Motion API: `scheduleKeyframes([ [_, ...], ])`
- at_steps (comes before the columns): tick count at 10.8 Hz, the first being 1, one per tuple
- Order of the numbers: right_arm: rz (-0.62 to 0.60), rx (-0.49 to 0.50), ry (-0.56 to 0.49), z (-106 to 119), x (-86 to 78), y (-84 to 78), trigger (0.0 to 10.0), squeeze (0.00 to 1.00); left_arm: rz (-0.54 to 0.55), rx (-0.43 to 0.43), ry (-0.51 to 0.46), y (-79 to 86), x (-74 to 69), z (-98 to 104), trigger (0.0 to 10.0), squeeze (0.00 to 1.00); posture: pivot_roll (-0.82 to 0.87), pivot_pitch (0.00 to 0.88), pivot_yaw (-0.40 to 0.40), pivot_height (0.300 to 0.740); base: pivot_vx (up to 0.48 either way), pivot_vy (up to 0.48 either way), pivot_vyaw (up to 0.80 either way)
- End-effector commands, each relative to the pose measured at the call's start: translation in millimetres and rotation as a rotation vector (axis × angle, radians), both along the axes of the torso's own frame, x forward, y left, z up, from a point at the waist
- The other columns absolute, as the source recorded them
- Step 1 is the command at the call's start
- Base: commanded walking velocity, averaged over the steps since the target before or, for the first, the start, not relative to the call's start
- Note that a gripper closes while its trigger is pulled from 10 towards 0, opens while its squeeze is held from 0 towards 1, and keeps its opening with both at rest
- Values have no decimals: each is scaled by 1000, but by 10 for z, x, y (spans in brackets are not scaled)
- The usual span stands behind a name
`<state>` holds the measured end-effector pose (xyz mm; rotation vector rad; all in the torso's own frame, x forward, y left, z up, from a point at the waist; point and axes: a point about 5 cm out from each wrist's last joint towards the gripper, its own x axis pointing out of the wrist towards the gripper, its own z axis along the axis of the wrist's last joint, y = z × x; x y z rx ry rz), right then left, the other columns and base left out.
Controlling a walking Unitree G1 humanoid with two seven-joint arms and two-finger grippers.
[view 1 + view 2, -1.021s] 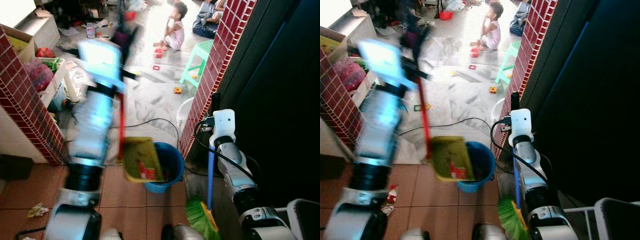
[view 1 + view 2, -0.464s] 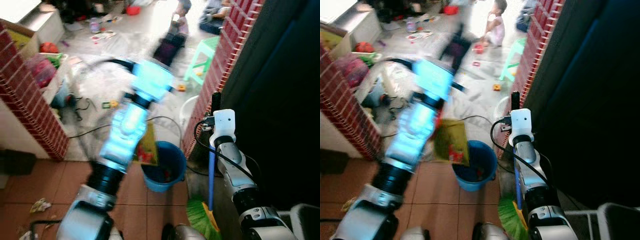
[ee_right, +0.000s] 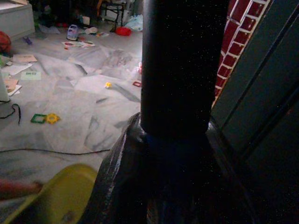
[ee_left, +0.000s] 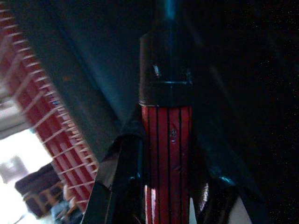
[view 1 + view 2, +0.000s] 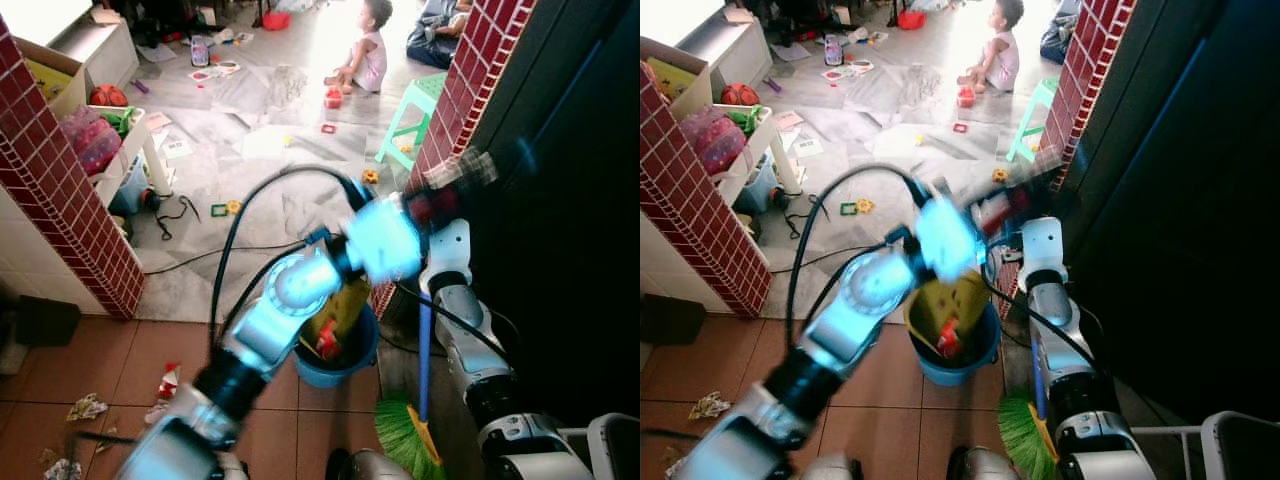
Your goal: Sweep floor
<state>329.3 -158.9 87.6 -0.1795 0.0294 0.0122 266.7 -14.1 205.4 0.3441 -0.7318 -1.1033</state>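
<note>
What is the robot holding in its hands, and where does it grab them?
The left gripper holds the yellow dustpan by its red handle. The right gripper holds the broom by its blue pole.

I see a yellow dustpan [image 5: 340, 305] with a red ribbed handle [image 4: 169, 154] in my left claw [image 4: 163, 205], tipped over a blue bucket [image 5: 350, 355]. My right claw [image 3: 173, 186] grips a blue-handled broom [image 5: 424, 345] with green bristles. Red brick pillar [image 5: 65, 200] stands away to my left; terracotta floor tiles [image 5: 110, 355].

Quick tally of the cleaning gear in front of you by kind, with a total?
Dustpan, yellow, tipped into the bucket: 1
Bucket, blue: 1
Broom, blue handle, green bristles: 1
Total: 3
</note>
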Motion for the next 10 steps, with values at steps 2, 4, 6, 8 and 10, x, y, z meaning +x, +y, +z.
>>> scheduleKeyframes([
  [2, 3, -5, -30, 76, 41, 0, 10000, 0, -61, 28, -140, -42, -95, 172, 10000, 0, 0, 28, -54, 740, 0, 0, 0],
  [4, 10, -5, -35, 92, 55, 19, 10000, 0, 63, -115, -124, 88, 38, 403, 10000, 0, 0, 25, -55, 740, 0, 0, 0],
  [6, 12, -8, -32, 84, 56, 11, 10000, 0, 178, -237, -141, 263, 157, 669, 10000, 0, 4, 20, -62, 740, 0, 0, 0],
  [8, 22, -9, -31, 87, 73, 32, 10000, 0, 420, -437, -238, 742, 316, 1203, 10000, 0, 20, 13, -72, 740, 0, 0, 0],
  [10, 34, -6, -29, 84, 80, 70, 10000, 0, 577, -489, -213, 1064, 411, 1243, 10000, 0, 31, 13, -79, 740, 0, 0, 0],
])
